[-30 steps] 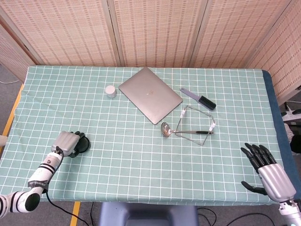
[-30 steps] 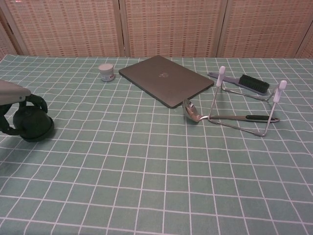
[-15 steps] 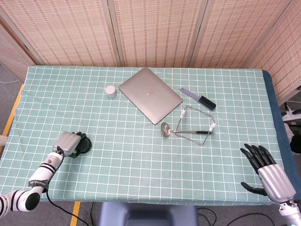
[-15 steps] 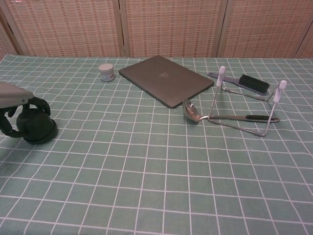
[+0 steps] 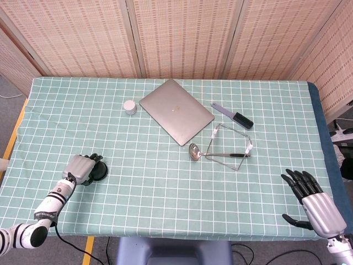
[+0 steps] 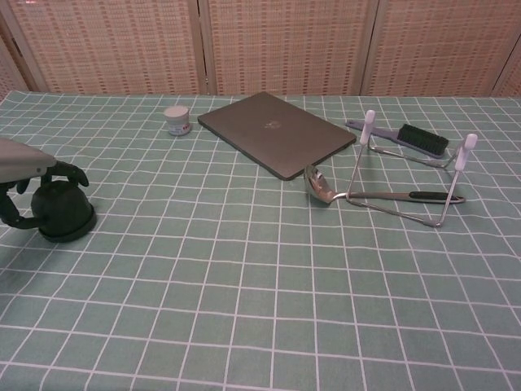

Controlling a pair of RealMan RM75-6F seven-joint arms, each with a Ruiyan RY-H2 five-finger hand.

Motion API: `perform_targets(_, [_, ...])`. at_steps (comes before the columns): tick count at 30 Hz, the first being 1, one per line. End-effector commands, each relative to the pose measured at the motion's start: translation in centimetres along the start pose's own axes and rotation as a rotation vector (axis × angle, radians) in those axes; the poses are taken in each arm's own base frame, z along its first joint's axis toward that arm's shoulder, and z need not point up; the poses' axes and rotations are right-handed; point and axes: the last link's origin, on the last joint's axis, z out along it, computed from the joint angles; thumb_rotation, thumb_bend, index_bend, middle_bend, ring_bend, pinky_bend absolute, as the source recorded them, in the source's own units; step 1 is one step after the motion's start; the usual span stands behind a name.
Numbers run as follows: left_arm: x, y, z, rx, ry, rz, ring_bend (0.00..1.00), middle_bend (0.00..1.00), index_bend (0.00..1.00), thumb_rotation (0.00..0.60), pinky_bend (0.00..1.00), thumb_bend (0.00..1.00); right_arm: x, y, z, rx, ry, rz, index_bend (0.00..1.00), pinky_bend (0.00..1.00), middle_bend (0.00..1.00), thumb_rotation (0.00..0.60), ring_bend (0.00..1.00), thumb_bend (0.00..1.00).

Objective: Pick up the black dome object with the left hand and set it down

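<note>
The black dome object (image 5: 99,172) (image 6: 63,213) stands flat on the green checked cloth near the table's front left edge. My left hand (image 5: 80,167) (image 6: 23,165) is right beside it on its left. The dark fingers (image 6: 70,173) arch loosely over the dome's top, and the thumb stands a little apart from its side. My right hand (image 5: 313,200) hovers open at the front right corner with its fingers spread and nothing in it; the chest view does not show it.
A closed grey laptop (image 5: 176,111) lies at the back centre, with a small white jar (image 5: 129,106) to its left. A wire rack (image 5: 231,146) holding a ladle (image 5: 195,151) and a black brush (image 5: 234,116) sit to the right of centre.
The dome has moved slightly right and settled flat on the cloth. My left hand's fingers have loosened and lifted from around it. The right hand has barely moved.
</note>
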Motion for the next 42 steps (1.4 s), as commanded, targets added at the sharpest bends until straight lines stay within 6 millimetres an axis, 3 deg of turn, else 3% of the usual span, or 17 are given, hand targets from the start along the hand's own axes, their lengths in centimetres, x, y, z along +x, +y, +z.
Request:
perform_targets(1, [0.0, 0.0, -0.1, 0.0, 0.008, 0.009, 0.31, 0.23, 0.25, 0.6, 0.41, 0.35, 0.0, 0.0, 0.0, 0.0, -0.001, -0.001, 0.0, 0.0, 0.0, 0.6, 0.0, 0.1])
perform_targets(6, [0.0, 0.0, 0.0, 0.004, 0.02, 0.02, 0.33, 0.32, 0.35, 0.6, 0.41, 0.35, 0.0, -0.1, 0.0, 0.001, -0.003, -0.001, 0.0, 0.0, 0.0, 0.6, 0.0, 0.1])
perform_targets(11, [0.6, 0.0, 0.1, 0.008, 0.071, 0.027, 0.41, 0.51, 0.51, 0.6, 0.43, 0.34, -0.2, -0.2, 0.0, 0.003, -0.007, -0.001, 0.0, 0.0, 0.0, 0.6, 0.0, 0.1])
perform_targets(22, [2.0, -0.2, -1.1, -0.007, 0.162, -0.021, 0.44, 0.56, 0.53, 0.6, 0.44, 0.34, -0.2, -0.2, 0.1, -0.003, -0.01, -0.01, 0.0, 0.0, 0.0, 0.6, 0.0, 0.1])
perform_targets(27, [2.0, -2.5, -0.1, 0.103, 0.194, 0.012, 0.45, 0.57, 0.53, 0.6, 0.44, 0.34, -0.2, -0.2, 0.0, -0.002, -0.009, -0.019, 0.0, 0.0, 0.0, 0.6, 0.0, 0.1])
perform_targets(33, [-0.6, -4.7, 1.6, 0.193, 0.078, -0.051, 0.43, 0.49, 0.45, 0.6, 0.42, 0.34, 0.0, -0.2, -0.2, 0.0, -0.005, -0.014, 0.0, 0.0, 0.0, 0.6, 0.0, 0.1])
perform_targets(37, [-0.8, -4.9, 1.4, 0.177, 0.068, -0.066, 0.33, 0.35, 0.27, 0.6, 0.4, 0.34, -0.1, -0.2, -0.1, 0.001, -0.01, -0.018, 0.0, 0.0, 0.0, 0.6, 0.0, 0.1])
perform_targets(42, [-1.0, -4.9, 1.3, 0.176, 0.055, -0.064, 0.16, 0.08, 0.03, 0.6, 0.37, 0.34, -0.2, -0.4, -0.2, 0.008, -0.019, -0.018, 0.0, 0.0, 0.0, 0.6, 0.0, 0.1])
